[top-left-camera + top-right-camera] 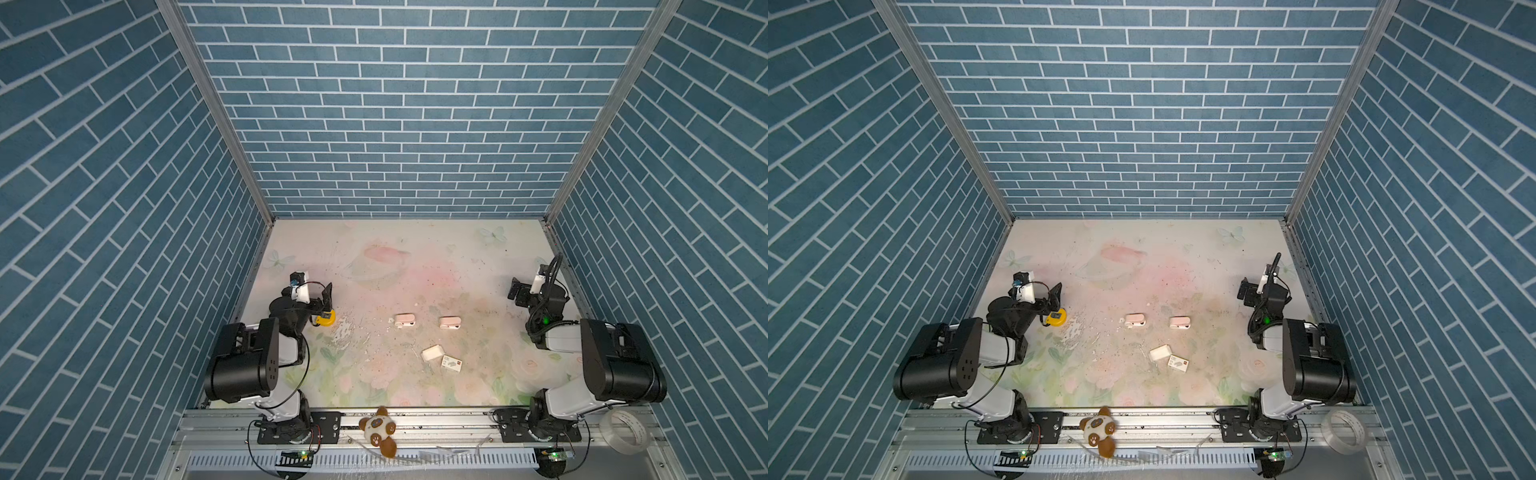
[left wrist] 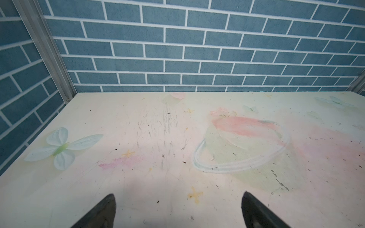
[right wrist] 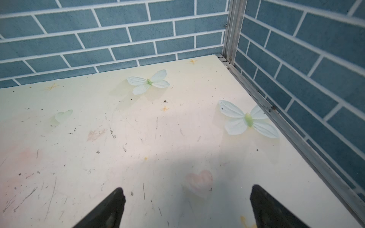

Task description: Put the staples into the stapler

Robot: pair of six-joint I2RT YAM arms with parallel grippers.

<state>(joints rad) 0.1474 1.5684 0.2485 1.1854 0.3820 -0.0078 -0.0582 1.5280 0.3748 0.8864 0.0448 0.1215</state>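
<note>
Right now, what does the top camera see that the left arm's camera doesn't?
Only a top view: a pink stapler, a second pink stapler, the white tray, the printed sleeve, the yellow tape measure. Only the left wrist view: fine scratches and a small yellow star print. Both: the open left pincer, the table, the brick wall, a butterfly print.

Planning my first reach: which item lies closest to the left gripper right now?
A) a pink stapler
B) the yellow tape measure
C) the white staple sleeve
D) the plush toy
B: in both top views the yellow tape measure lies right beside the left gripper, while the staple sleeve lies well off toward the middle.
</note>
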